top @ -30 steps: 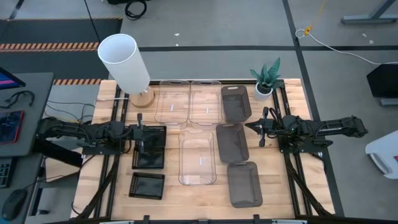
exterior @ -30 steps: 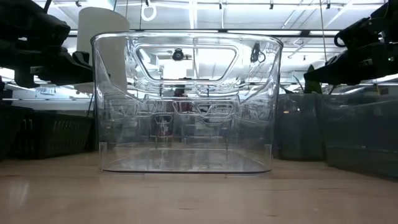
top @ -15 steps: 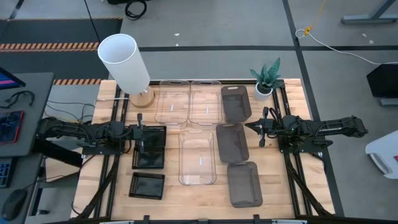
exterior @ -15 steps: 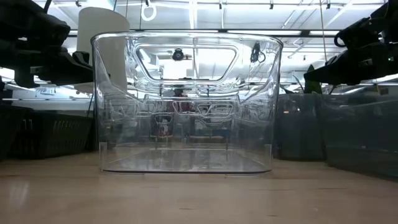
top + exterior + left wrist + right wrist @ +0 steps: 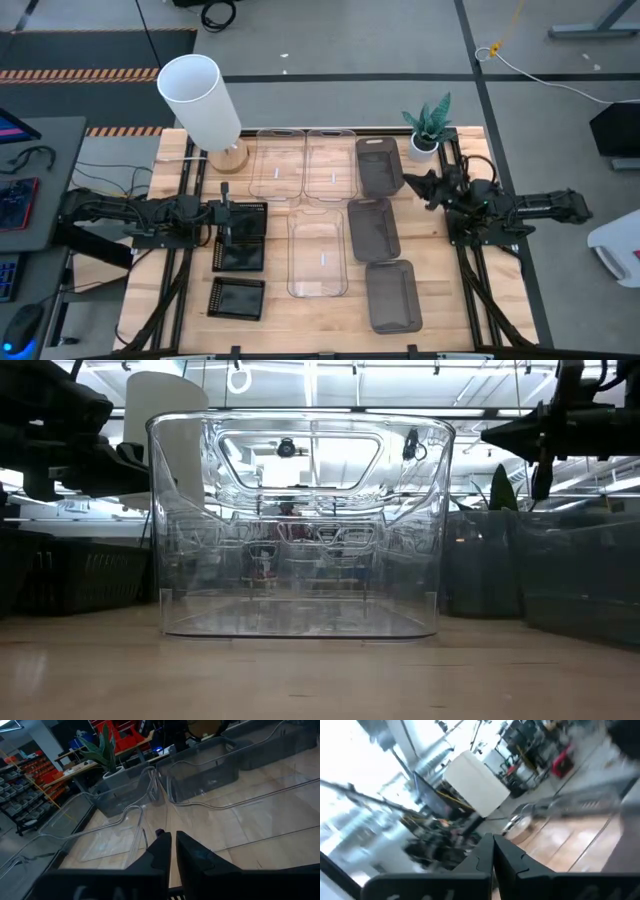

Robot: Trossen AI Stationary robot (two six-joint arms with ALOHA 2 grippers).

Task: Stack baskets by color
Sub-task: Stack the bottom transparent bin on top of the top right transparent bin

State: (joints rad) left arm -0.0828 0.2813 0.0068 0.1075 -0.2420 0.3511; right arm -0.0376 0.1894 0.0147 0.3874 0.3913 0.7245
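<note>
Three clear baskets stand on the table: two side by side at the far edge (image 5: 275, 165) (image 5: 333, 165) and one in the middle (image 5: 318, 252), close before the low camera (image 5: 300, 525). Three dark grey baskets (image 5: 380, 165) (image 5: 373, 228) (image 5: 393, 295) line up to their right. Three black grid baskets (image 5: 240, 240) (image 5: 237, 298) sit at the left. My left gripper (image 5: 226, 214) (image 5: 172, 842) hangs shut above the farthest black basket. My right gripper (image 5: 412, 184) (image 5: 488, 432) is shut and raised, to the right of the dark grey baskets.
A white cylindrical lamp (image 5: 203, 100) stands at the far left corner, and a small potted plant (image 5: 428, 128) at the far right corner. Bare wood lies along the near edge (image 5: 320, 325) and between the right arm and the grey baskets.
My right gripper has risen, rolled about its own axis and tipped its fingers upward, shifting a little toward the far edge; it has stayed shut. No basket has moved.
</note>
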